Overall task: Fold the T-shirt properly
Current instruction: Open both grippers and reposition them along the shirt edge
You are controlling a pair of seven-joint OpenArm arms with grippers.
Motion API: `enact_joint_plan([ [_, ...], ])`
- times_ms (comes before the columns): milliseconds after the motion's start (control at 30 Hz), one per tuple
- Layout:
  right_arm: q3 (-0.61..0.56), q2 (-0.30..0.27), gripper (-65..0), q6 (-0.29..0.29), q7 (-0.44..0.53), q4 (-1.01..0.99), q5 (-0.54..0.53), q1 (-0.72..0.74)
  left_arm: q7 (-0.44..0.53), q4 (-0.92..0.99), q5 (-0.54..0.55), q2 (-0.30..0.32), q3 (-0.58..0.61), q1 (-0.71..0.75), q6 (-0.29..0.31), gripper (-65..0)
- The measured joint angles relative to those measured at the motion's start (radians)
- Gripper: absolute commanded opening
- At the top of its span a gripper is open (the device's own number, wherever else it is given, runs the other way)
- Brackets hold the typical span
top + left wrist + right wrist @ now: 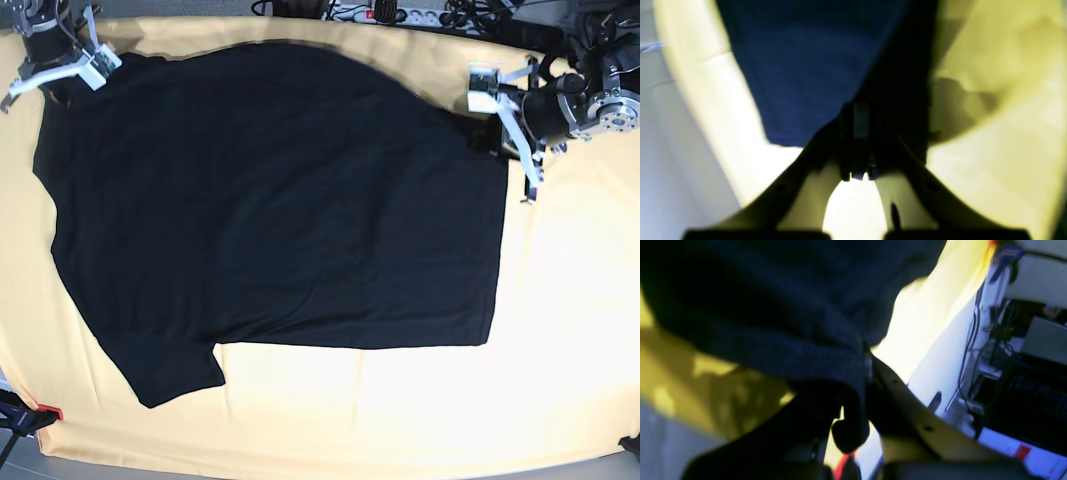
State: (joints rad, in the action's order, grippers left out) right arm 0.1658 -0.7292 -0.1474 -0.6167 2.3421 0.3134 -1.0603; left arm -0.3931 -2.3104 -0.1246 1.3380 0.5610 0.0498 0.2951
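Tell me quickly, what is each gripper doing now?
Left gripper: closed on the T-shirt.
Right gripper: closed on the T-shirt too.

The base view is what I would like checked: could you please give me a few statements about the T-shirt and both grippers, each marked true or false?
1. The T-shirt lies spread out on the yellow table cloth. True.
2. A bright print shows on the shirt's upper side. False: only plain black cloth shows.
3. The left gripper hovers open, clear of the shirt. False: it is shut on the shirt's edge.
4. The right gripper is shut on the shirt's corner at the base view's top left. True.
5. The shirt is already folded into a neat rectangle. False: it lies unfolded, one sleeve sticking out.
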Motion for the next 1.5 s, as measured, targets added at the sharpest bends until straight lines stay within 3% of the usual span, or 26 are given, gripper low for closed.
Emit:
enact_joint_plan([
  [133, 0.0, -0.01, -65.0, -0.042, 0.065, 0.0, -0.095, 0.108, 0.029, 0.076, -0.006, -0.07, 0.0, -0.06, -0.045, -65.0],
  [333, -0.003, -0.006, -65.0, -0.116, 0.101, -0.06, -0.225, 0.279, 0.121, 0.239, -0.01, -0.192, 0.001, -0.106, -0.045, -65.0],
  [467, -0.004, -0.006, -65.0, -0.112, 0.098, -0.147, -0.232, 0.349, 0.134, 0.332, -0.01, -0.259, 0.002, -0.132, -0.044, -65.0],
  [533, -0.004, -0.006, -65.0, -0.117, 0.107, -0.192, -0.293, 0.389, 0.132, 0.365, -0.01, -0.281, 0.002, -0.145, -0.045, -65.0],
  [667, -0.006, -0.003, -65.0, -0.206, 0.123, -0.259, -0.363, 0.465, 0.132, 0.381, -0.01, -0.305, 0.002, -0.161, -0.049, -65.0],
  [833, -0.006, -0.002, -65.0, -0.194, 0.125, -0.305, -0.393, 0.545, 0.103, 0.381, -0.019, -0.309, 0.002, -0.162, -0.096, -65.0],
  [967, -0.006, -0.001, -65.0, -0.222, 0.13, -0.325, -0.455, 0.574, 0.066, 0.381, -0.038, -0.309, 0.002, -0.162, -0.161, -65.0],
  [1267, -0.006, 0.002, -65.0, -0.207, 0.143, -0.346, -0.475, 0.59, 0.06, 0.381, -0.037, -0.31, 0.002, -0.163, -0.16, -65.0],
  [1300, -0.006, 0.002, -58.8, -0.193, 0.143, -0.346, -0.475, 0.59, 0.061, 0.381, -0.037, -0.31, 0.002, -0.163, -0.16, -61.8],
  [1400, -0.006, 0.003, -25.9, -0.122, 0.142, -0.346, -0.467, 0.59, 0.06, 0.381, -0.018, -0.309, 0.002, -0.163, -0.162, -29.4],
  [1433, -0.006, 0.003, -19.2, -0.106, 0.142, -0.346, -0.467, 0.59, 0.06, 0.381, -0.012, -0.31, 0.002, -0.163, -0.162, -21.0],
  [1467, -0.006, 0.003, -16.8, -0.098, 0.138, -0.346, -0.464, 0.59, 0.057, 0.381, 0.016, -0.31, 0.002, -0.163, -0.164, -16.4],
  [1500, -0.006, 0.003, -16.9, -0.099, 0.12, -0.346, -0.468, 0.59, 0.056, 0.381, 0.039, -0.31, 0.002, -0.163, -0.163, -15.7],
])
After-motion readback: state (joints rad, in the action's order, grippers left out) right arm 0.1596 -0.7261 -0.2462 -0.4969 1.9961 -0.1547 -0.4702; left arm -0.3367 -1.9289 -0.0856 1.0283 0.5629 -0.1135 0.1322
